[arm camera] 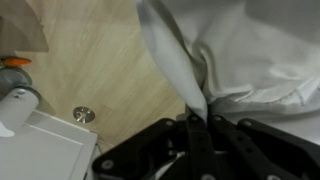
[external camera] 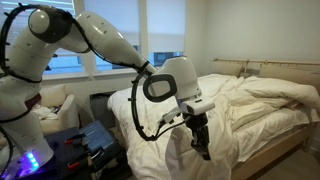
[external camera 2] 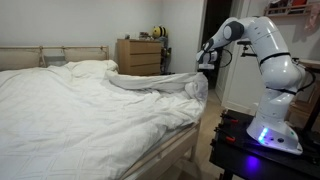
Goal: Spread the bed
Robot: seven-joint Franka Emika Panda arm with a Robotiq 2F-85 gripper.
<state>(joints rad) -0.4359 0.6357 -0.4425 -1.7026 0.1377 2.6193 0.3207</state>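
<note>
Starting at the upper left of an exterior view, seeing the white arm (external camera: 95, 40) bend across and reach down to the middle. Finding black jaws at its tip, low in the middle, right up against the puffy white duvet (external camera: 250, 100). Farther right, seeing the bed (external camera: 288, 140) fill the right side, with its pale wood headboard (external camera: 270, 68) at the upper right.

Looking at an exterior view with the bed (external camera 2: 172, 150) across the left half. Seeing the duvet (external camera 2: 150, 82) held up in a long roll that runs right, up to the jaws. Spotting a wooden dresser (external camera 2: 138, 55) behind in the middle and the arm (external camera 2: 265, 50) on the right.

Moving to the wrist view, seeing pale wood floor (arm camera: 90, 60) on the left, a white box (arm camera: 40, 150) in the lower left corner and a small round metal piece (arm camera: 84, 114) just beside it. Finding the jaws in the lower middle, pinched narrow on a thin fold of the duvet (arm camera: 250, 50), with more white cloth over the upper right.
</note>
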